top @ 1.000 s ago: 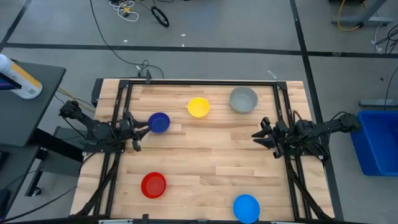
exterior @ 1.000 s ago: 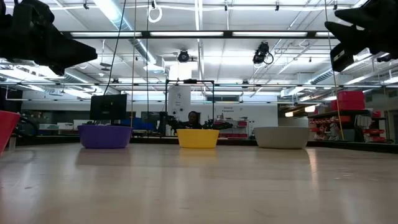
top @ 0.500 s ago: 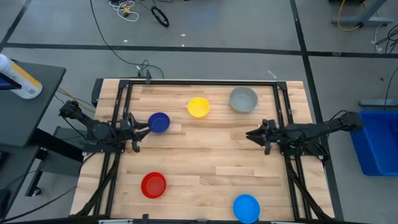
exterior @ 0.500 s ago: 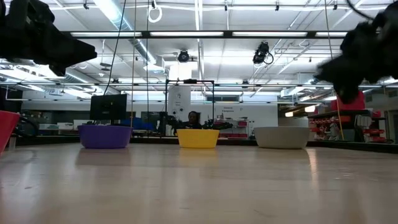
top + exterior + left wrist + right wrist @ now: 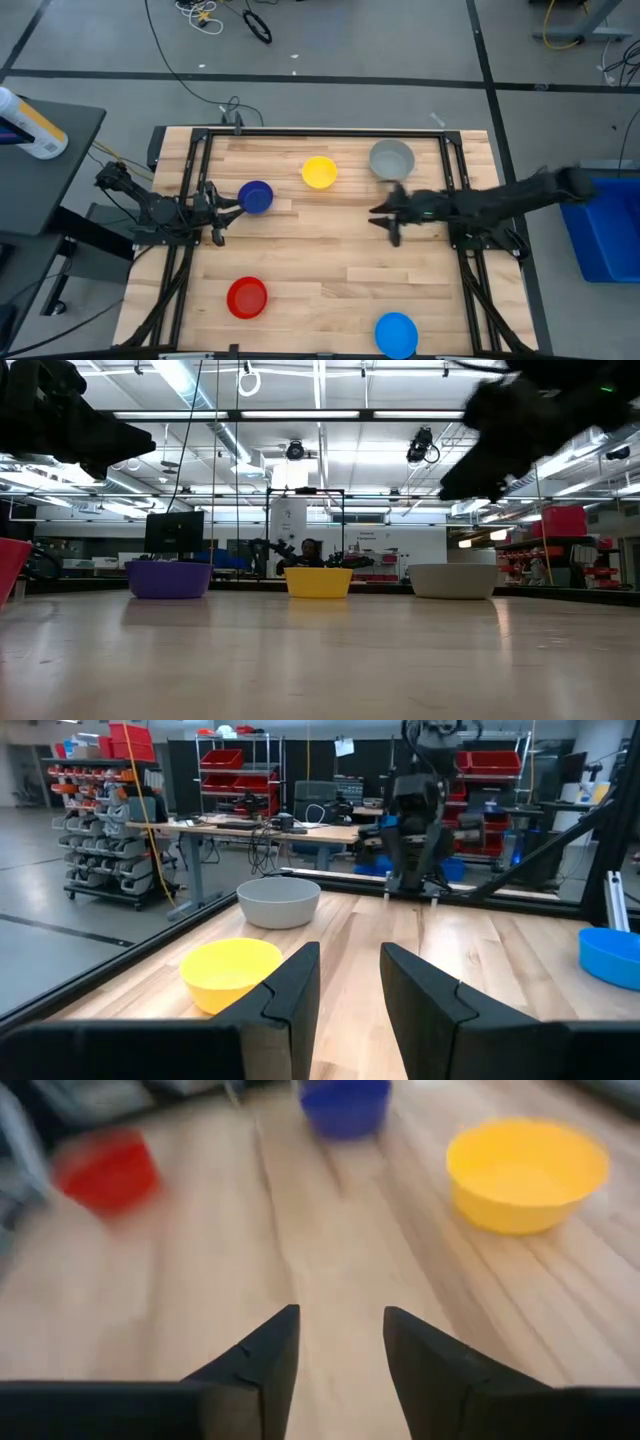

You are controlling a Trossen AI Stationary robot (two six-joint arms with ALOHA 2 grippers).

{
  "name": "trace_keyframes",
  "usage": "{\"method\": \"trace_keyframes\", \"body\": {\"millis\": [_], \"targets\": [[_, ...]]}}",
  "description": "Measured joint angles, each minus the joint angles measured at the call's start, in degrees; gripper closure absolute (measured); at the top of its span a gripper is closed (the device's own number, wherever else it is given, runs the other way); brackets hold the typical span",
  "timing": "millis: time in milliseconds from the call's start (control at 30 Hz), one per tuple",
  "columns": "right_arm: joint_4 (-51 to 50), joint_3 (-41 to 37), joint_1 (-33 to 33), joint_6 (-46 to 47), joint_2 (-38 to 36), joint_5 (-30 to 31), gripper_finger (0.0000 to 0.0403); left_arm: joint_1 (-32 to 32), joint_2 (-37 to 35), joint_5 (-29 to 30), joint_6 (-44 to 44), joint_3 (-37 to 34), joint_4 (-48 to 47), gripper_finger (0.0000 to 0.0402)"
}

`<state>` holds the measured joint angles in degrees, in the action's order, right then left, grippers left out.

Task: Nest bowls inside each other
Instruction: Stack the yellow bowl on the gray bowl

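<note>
Five bowls stand apart on their bases on the wooden table [image 5: 330, 250]: grey [image 5: 391, 160] and yellow [image 5: 319, 172] at the far side, dark blue [image 5: 256, 197] at the left, red [image 5: 247, 297] and light blue [image 5: 396, 333] at the near edge. My left gripper [image 5: 230, 207] hovers level at the left edge, just beside the dark blue bowl, open [image 5: 350, 990] and with nothing in it. My right gripper [image 5: 380, 217] hangs over the table's middle right, near side of the grey bowl, slanting down, open [image 5: 342, 1350] with nothing between its fingers.
Black rails [image 5: 320, 132] frame the table's far, left and right sides. A blue bin [image 5: 610, 230] stands on the floor beyond the right edge. Bare wood lies in the table's middle between the bowls. A person [image 5: 310, 550] sits far off in the room behind.
My right gripper has swung out from the table's right edge toward the middle, dropping lower, and has tipped from near level to slanting down. The bowls have stayed where they were.
</note>
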<state>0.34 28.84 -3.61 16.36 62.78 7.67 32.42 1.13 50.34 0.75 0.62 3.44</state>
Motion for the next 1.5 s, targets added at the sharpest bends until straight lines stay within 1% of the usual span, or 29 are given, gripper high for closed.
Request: {"method": "trace_keyframes", "body": {"millis": [167, 267, 367, 500, 633, 800, 1033, 1200, 1267, 1300, 1333, 1400, 1433, 1500], "targets": [[-14.15, 20.88, 4.69, -9.29, 23.97, -3.67, 0.0218, 0.0, 0.0, 0.0, -1.04, 0.0, -0.13, 0.0285], [-18.5, 31.9, 7.22, -14.23, 34.68, -5.22, 0.0211, 0.0, 0.0, -0.01, -2.0, 0.0, -0.15, 0.0285], [-22.24, 40.8, 9.82, -18.36, 41.35, -6.29, 0.0211, 0.0, 0.0, -0.02, -2.81, 0.0, -0.17, 0.0285], [-25.54, 47.97, 13.34, -22.69, 44.95, -5.26, 0.0214, 0.0, 0.0, -0.01, -3.12, 0.0, -0.17, 0.0285], [-26.23, 50.48, 17.16, -23.87, 45.57, -4.68, 0.0217, 0.0, 0.0, -0.02, -3.14, 0.0, -0.19, 0.0285], [-26.53, 50.51, 20.14, -21.3, 47.31, -7.55, 0.0215, 0.0, 0.0, -0.02, -3.14, 0.0, -0.2, 0.0285], [-22.53, 50.51, 18.61, -20.33, 53.47, -8.71, 0.0221, 0.0, 0.0, -0.02, -3.12, 0.0, -0.22, 0.0285], [-22.13, 50.51, 17.91, -18.9, 55.84, -6.3, 0.0236, 0.0, 0.0, -0.04, -2.97, 0.01, -0.22, 0.0285], [-22.24, 50.49, 17.51, -18.57, 55.87, -6.26, 0.0258, 0.0, 0.0, -0.02, -2.97, 0.0, -0.22, 0.0285], [-21.85, 50.5, 17.31, -17.89, 55.82, -6.03, 0.0278, 0.0, 0.0, -0.02, -2.97, 0.0, -0.22, 0.0285], [-21.74, 50.51, 17.0, -16.95, 55.75, -4.98, 0.0301, 0.0, 0.0, -0.02, -2.97, 0.0, -0.23, 0.0285], [-21.99, 50.51, 16.4, -15.92, 55.44, -1.66, 0.0365, 0.0, 0.0, -0.04, -2.97, 0.0, -0.23, 0.0285], [-21.86, 50.51, 15.94, -15.87, 55.33, 0.43, 0.0382, 0.0, 0.0, -0.03, -2.95, 0.0, -0.24, 0.0285], [-21.72, 50.74, 15.37, -15.72, 55.28, 3.87, 0.0394, 0.0, 0.0, -0.03, -2.95, 0.0, -0.24, 0.0285]]}}
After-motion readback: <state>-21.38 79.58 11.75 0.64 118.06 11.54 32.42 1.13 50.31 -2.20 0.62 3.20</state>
